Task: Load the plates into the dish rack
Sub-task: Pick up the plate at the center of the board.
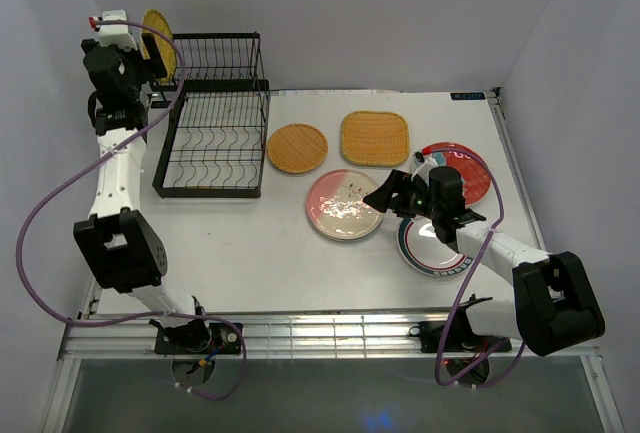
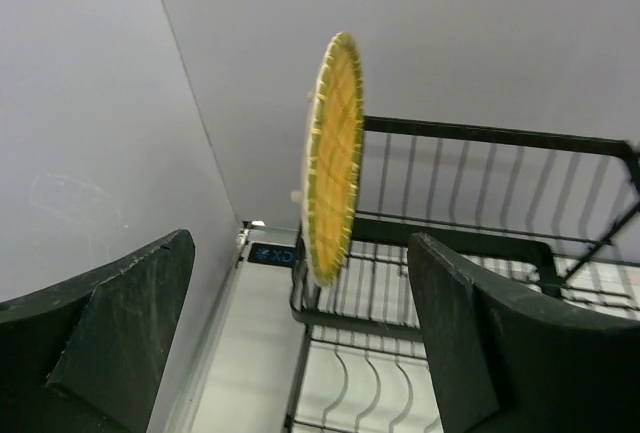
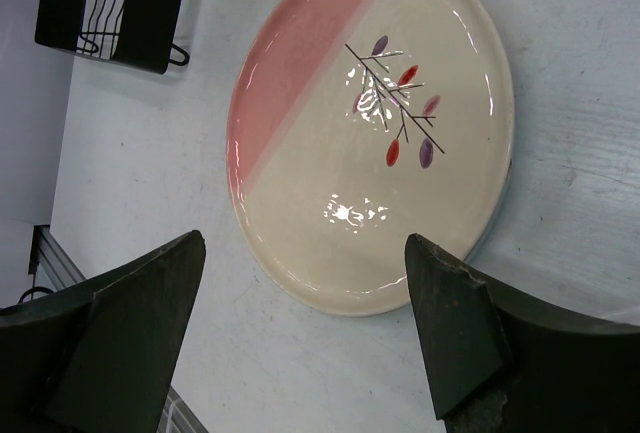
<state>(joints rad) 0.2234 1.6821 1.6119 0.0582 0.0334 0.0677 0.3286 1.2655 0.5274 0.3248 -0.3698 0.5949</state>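
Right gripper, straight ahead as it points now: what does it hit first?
The pink-and-white plate. In the wrist view it lies dead ahead of the right gripper, framed between the open jaws. Depth is hard to judge, but nothing shows in between.

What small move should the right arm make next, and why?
Probably lower the right gripper toward the rim of the pink-and-white plate. Its jaws stand open and empty above this plate, which lies flat on the table, not yet in the rack.
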